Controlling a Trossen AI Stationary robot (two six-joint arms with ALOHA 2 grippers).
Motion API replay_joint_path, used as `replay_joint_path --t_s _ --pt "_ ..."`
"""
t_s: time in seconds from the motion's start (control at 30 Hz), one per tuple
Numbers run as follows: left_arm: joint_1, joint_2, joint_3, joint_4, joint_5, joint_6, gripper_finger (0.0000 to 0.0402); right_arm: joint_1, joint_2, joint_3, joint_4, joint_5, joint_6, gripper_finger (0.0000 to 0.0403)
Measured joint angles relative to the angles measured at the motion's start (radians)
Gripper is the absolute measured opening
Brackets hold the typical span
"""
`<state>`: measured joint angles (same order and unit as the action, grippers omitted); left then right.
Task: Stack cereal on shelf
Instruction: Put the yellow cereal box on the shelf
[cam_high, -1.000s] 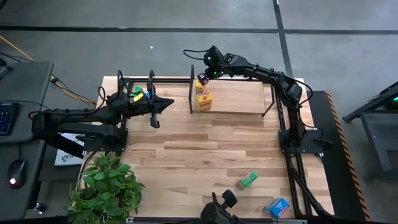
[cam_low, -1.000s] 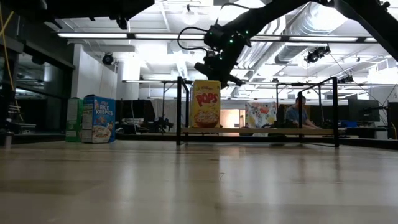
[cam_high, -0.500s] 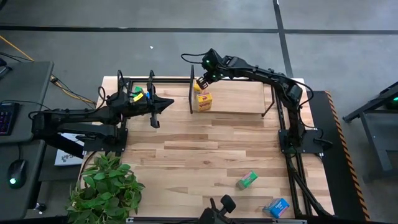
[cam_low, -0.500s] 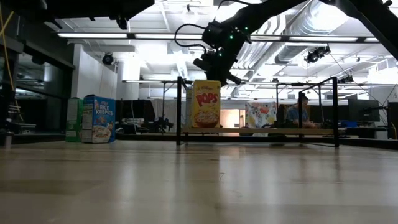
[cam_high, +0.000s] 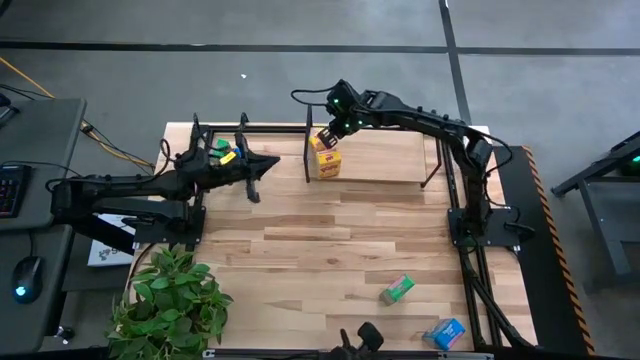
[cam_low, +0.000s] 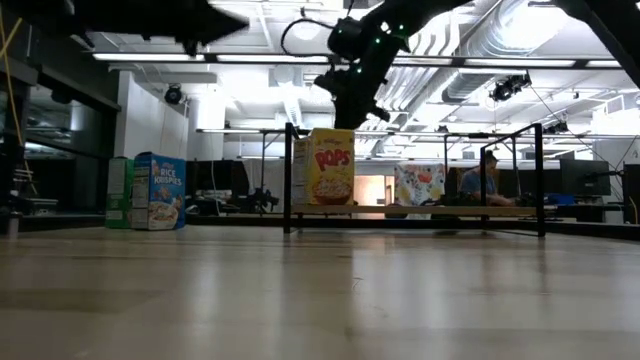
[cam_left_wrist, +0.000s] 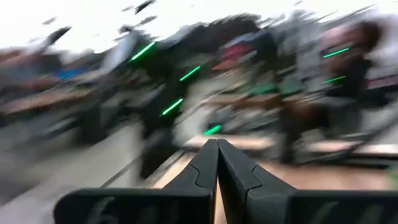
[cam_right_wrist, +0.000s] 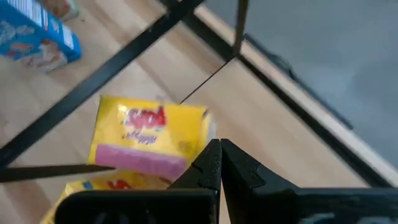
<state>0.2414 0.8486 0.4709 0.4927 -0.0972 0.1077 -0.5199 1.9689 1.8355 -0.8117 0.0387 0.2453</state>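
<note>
The shelf (cam_high: 385, 160) stands at the table's far middle, a light board in a black tube frame (cam_low: 420, 210). Two yellow cereal boxes stand upright on its left end, a front one (cam_low: 332, 165) and one behind it (cam_high: 321, 145). My right gripper (cam_high: 327, 137) hangs shut just above them (cam_right_wrist: 219, 148), touching neither. A blue box (cam_low: 158, 190) and a green box (cam_low: 120, 190) stand on the table left of the shelf. My left gripper (cam_high: 274, 163) is shut, raised in the air over them (cam_left_wrist: 217, 149).
A green box (cam_high: 397, 289) and a blue box (cam_high: 445, 333) lie on the tabletop toward its near right. A potted plant (cam_high: 170, 300) sits at the near left corner. The shelf board to the right of the yellow boxes is bare wood.
My right gripper has drifted slightly toward the table's near side, staying shut. In the low view the rear yellow box now shows a little past the front box's left side. My left gripper has dipped its fingers slightly without shifting place.
</note>
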Motion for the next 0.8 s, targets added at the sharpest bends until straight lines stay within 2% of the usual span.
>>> replay_joint_path --t_s 0.1,0.17,0.37,0.5,0.63,0.8 --pt "0.026 0.006 0.000 -0.101 -0.227 -0.018 0.0000 -0.003 -0.028 0.000 0.000 0.038 0.008 0.0000" --pt "0.063 0.012 0.000 -0.160 -0.245 -0.065 0.0000 -0.003 -0.038 0.000 0.012 0.047 0.009 0.0000" --pt "0.238 0.078 0.000 -0.264 0.038 -0.217 0.0000 -0.001 -0.035 0.000 0.033 0.056 0.016 0.0000" --pt "0.317 0.188 0.000 -0.222 0.192 -0.272 0.0000 -0.002 -0.032 0.000 0.031 0.056 0.016 0.0000" --pt "0.353 0.348 0.008 -0.105 0.347 -0.289 0.0000 -0.003 -0.032 0.000 0.033 0.056 0.011 0.0000" --pt "0.380 0.525 0.094 -0.104 0.399 -0.290 0.0000 -0.003 -0.032 0.000 0.051 0.056 0.008 0.0000"
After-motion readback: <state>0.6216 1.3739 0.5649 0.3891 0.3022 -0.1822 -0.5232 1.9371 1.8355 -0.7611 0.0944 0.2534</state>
